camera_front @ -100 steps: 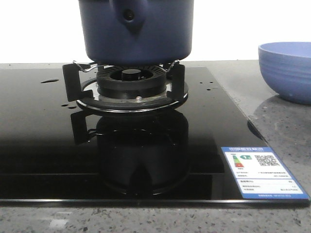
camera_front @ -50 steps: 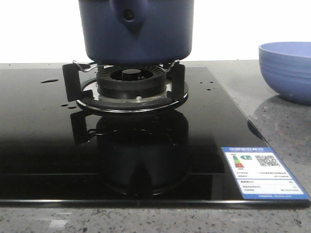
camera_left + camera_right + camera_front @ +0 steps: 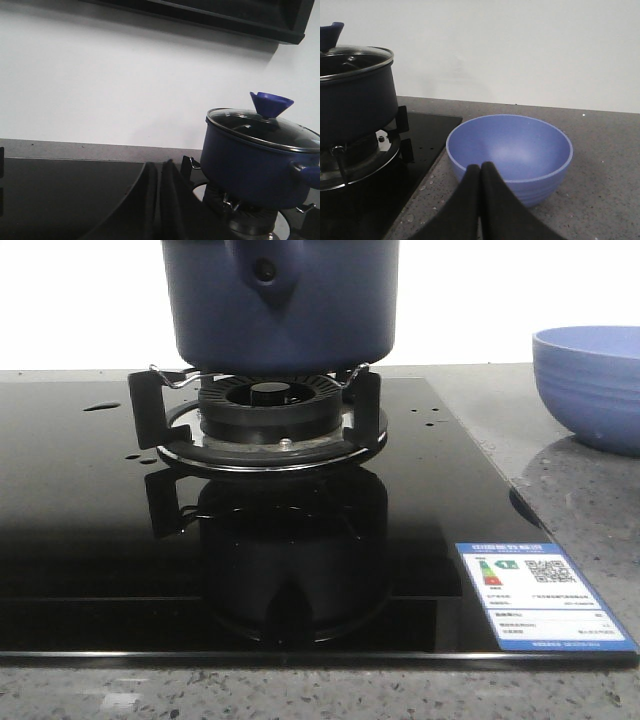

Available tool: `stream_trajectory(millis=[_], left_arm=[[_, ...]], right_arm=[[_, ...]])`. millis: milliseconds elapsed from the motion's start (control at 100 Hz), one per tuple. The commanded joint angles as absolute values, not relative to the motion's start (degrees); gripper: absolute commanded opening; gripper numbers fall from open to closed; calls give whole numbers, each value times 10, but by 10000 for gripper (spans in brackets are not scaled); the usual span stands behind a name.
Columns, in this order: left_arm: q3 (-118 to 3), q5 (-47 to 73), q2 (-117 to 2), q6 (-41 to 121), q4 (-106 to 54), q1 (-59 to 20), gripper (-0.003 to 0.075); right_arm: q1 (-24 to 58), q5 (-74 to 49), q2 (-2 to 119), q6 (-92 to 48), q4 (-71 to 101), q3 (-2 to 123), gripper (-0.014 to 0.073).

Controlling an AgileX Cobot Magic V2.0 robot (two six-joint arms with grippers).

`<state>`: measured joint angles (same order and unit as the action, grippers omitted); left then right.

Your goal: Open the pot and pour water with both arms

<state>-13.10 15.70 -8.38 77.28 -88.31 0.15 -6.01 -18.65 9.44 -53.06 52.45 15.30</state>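
The dark navy-blue pot [image 3: 285,300] stands on the gas burner's black supports [image 3: 262,415], its handle socket with a round hole facing me. In the left wrist view the pot [image 3: 252,165] wears a glass lid with a blue knob [image 3: 270,103]. It also shows in the right wrist view [image 3: 355,95]. Small water droplets [image 3: 102,406] lie on the black glass hob. My left gripper [image 3: 160,167] is shut and empty, apart from the pot, over the hob. My right gripper [image 3: 480,170] is shut and empty, close before the light-blue bowl [image 3: 510,155]. Neither gripper shows in the front view.
The black glass hob [image 3: 90,540] fills the counter's middle, with an energy label [image 3: 535,595] at its near right corner. The light-blue ribbed bowl [image 3: 590,385] stands on the grey speckled counter [image 3: 590,510] to the right. A white wall lies behind; a dark cabinet edge [image 3: 225,17] hangs above.
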Motion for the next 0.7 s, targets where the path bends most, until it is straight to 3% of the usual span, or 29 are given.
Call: stream_trajectory(millis=[0,110,340,690], left_arm=[[-147,141,-91,767,-890,-3,-19],[-148,108,-92,599,-745,-2,-19],[-146,84,-92,3,-148,-1,-19],[-53,68,5,-39,-28,-1,-19]], right_arm=[[-59,-155,99,-535,538,168,-57],[-59,-155,99,-535,538,168,-57],[-59,-155,99,-535,538,168,-57],[-59,-155,99,-535,538,168,-57]])
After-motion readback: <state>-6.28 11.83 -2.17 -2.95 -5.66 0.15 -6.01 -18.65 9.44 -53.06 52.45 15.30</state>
